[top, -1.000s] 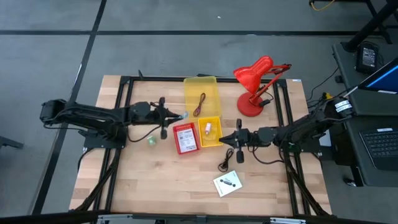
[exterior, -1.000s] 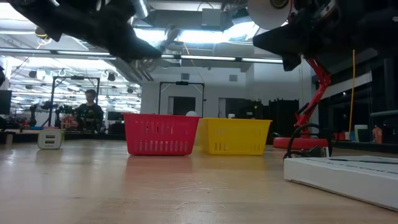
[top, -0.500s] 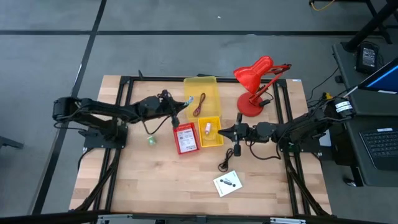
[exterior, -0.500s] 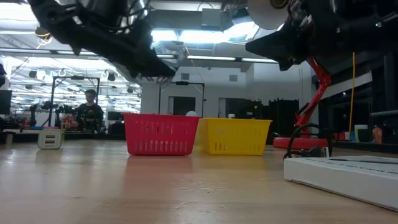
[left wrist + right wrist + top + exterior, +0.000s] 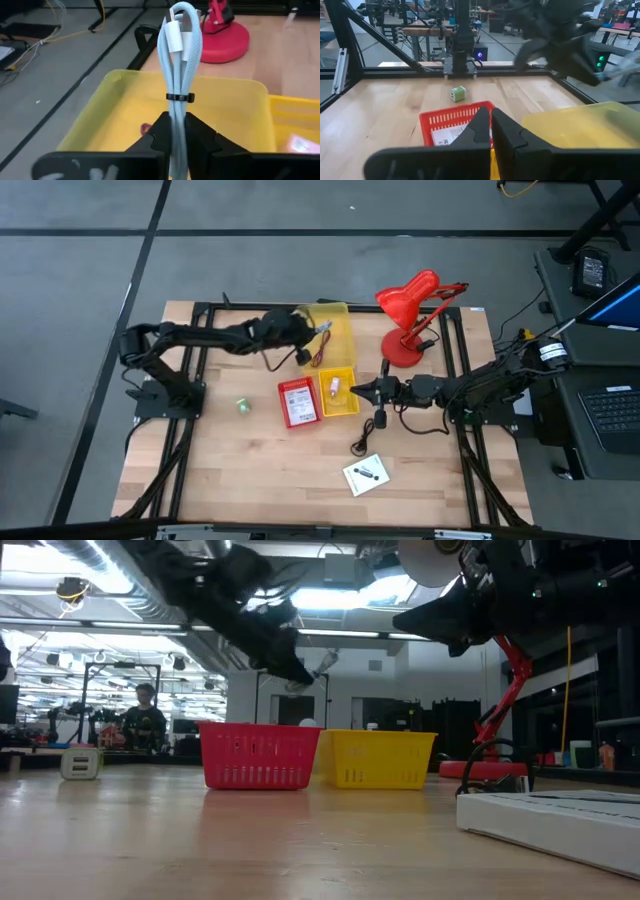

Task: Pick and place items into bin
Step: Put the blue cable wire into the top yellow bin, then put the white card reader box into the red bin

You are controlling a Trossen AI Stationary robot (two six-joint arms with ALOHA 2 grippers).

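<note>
My left gripper (image 5: 308, 332) hovers over the big yellow bin (image 5: 338, 315), shut on a light blue bundled cable (image 5: 179, 60) bound by a black tie. A dark red cord (image 5: 320, 348) lies in that bin. My right gripper (image 5: 356, 390) is shut and empty, level above the table beside the small yellow basket (image 5: 340, 406). The red basket (image 5: 299, 402) holds a white printed packet. On the table lie a black cable (image 5: 362, 442), another white packet (image 5: 367, 473) and a small green piece (image 5: 243, 406). My left gripper pinches the blue cable bundle between its two fingers, on the part below the black tie (image 5: 178, 120). The fingers lie along the bundle. The bundle juts out past the fingertips, lifted clear over the yellow bin, its white plug (image 5: 176, 36) at the far end.
The red desk lamp (image 5: 410, 320) stands at the table's far right, close to the big yellow bin. A black frame (image 5: 200, 310) runs around the table. Open wood lies toward the near edge and near left. A person (image 5: 146, 720) sits far off in the room.
My left gripper has carried the blue cable from beside the red basket toward the table's right and far edge, and it is now over the big yellow bin. My right gripper has shifted slightly toward the table's far edge, beside the small yellow basket.
</note>
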